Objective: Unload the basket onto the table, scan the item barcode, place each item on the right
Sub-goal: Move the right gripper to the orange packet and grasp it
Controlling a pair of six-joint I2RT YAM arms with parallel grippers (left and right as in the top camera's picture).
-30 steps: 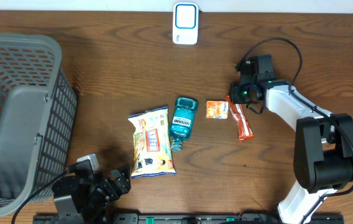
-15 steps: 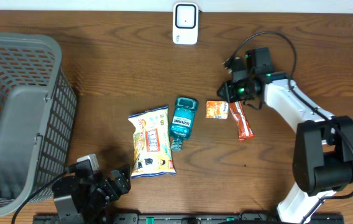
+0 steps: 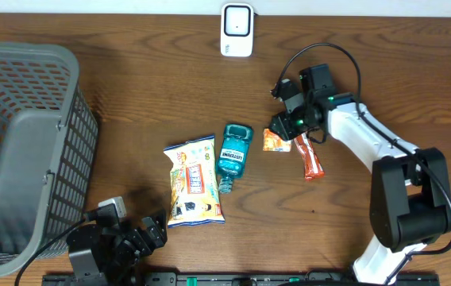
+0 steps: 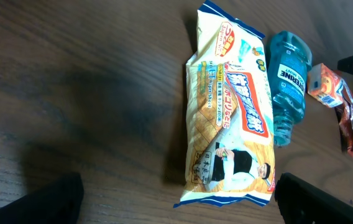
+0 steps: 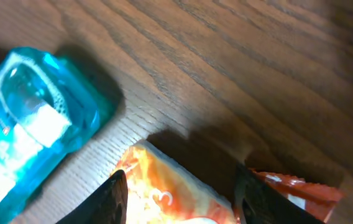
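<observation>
Basket (image 3: 27, 143), grey, runs off the surface's (image 3: 130, 95) left edge. Then one each: snack bag (image 3: 194, 181), blue bottle (image 3: 233, 152) just beside it, white scanner (image 3: 237, 29) at the far edge, red wrapper (image 3: 311, 159), and small orange packet (image 3: 272, 142), half hidden under the right tool (image 3: 283, 129), whose fingers stand parted astride it. Left tool (image 3: 152, 229) gapes wide, empty.
</observation>
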